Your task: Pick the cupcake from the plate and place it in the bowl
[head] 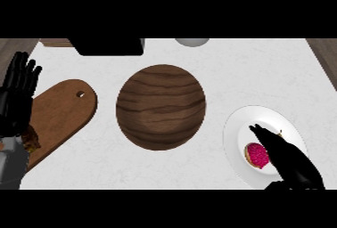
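A cupcake [256, 155] with pink frosting lies on the white plate [242, 121] at the lower right. My right hand [287, 157] hovers over the plate just right of the cupcake, fingers straight and pointing up-left, covering part of it. The wooden bowl [161, 106] sits in the middle of the counter, left of the plate, with nothing inside. My left hand [18, 91] rests open at the left edge, fingers up.
A wooden cutting board [63, 113] lies left of the bowl, with a small brown item [30, 140] at its lower end beside my left forearm. A black appliance [110, 46] and a grey round object [192, 42] stand at the back edge.
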